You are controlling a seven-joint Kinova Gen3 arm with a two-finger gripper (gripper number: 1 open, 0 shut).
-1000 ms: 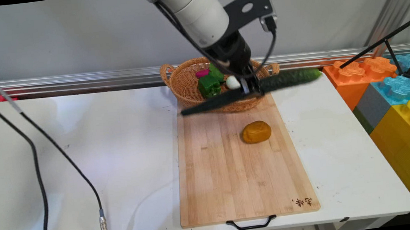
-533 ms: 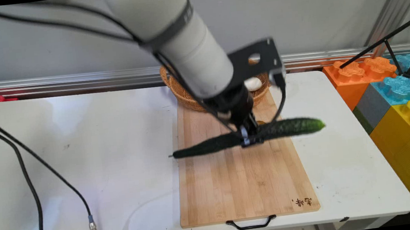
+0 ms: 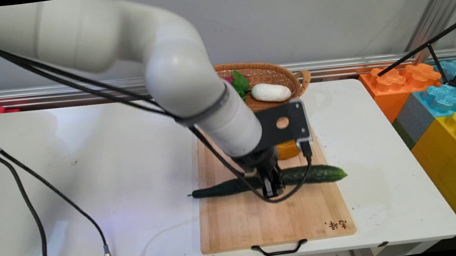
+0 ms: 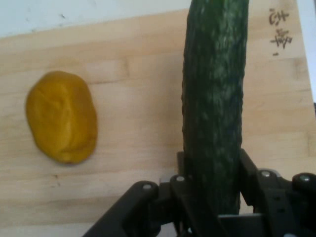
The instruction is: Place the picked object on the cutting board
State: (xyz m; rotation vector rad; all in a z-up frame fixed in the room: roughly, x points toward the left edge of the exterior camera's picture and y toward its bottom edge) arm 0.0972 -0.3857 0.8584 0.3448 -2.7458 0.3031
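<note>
Long dark green cucumber [image 3: 301, 176] lying crosswise over a wooden cutting board [image 3: 263, 222], gripper [image 3: 271, 188] fingers [image 4: 249, 170] closed around its middle, orange-brown lump [image 4: 61, 116] just beside, wicker basket [image 3: 279, 76] behind holding a white vegetable [image 3: 271, 92], white counter [image 3: 88, 168].

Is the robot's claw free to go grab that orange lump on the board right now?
Probably not yet: the gripper is shut on the cucumber. The orange lump lies bare on the cutting board beside it, with nothing covering it.
</note>
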